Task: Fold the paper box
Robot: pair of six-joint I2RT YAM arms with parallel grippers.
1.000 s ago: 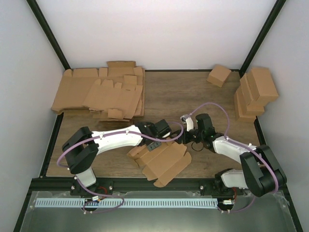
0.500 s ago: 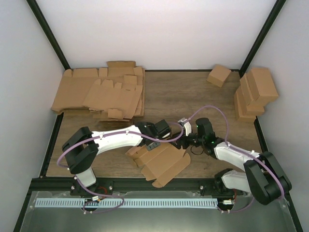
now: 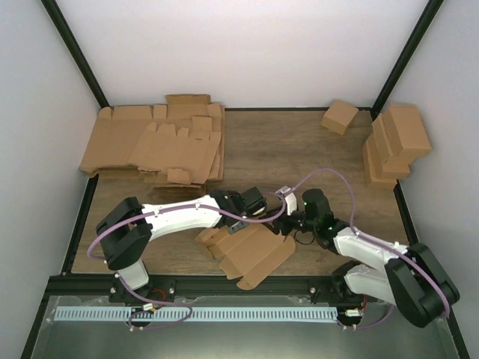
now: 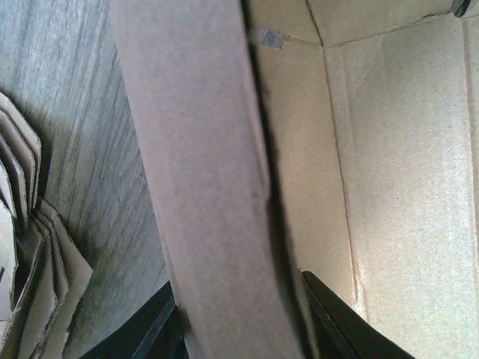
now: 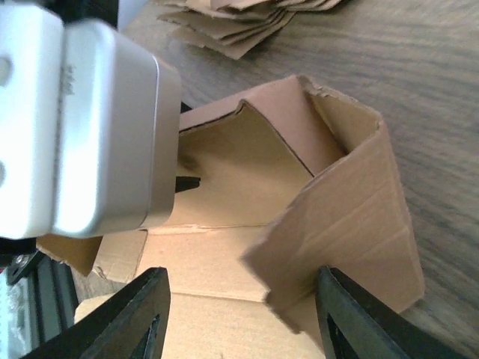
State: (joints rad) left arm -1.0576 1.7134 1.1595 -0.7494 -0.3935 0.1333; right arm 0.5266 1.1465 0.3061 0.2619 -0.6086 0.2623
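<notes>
Fig.: paper box (image 3: 254, 254), half-formed, lies on bench (image 3: 299, 149) near front edge, betw. both arms. I see L pincer (image 4: 239, 321) clenched on one box wall; R pincer (image 5: 239, 299) released, straddling a raised flap.

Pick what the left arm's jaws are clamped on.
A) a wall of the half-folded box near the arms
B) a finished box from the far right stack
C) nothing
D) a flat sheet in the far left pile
A: the left wrist view shows a cardboard wall of the box standing between the left jaws, gripped from both sides.
</notes>
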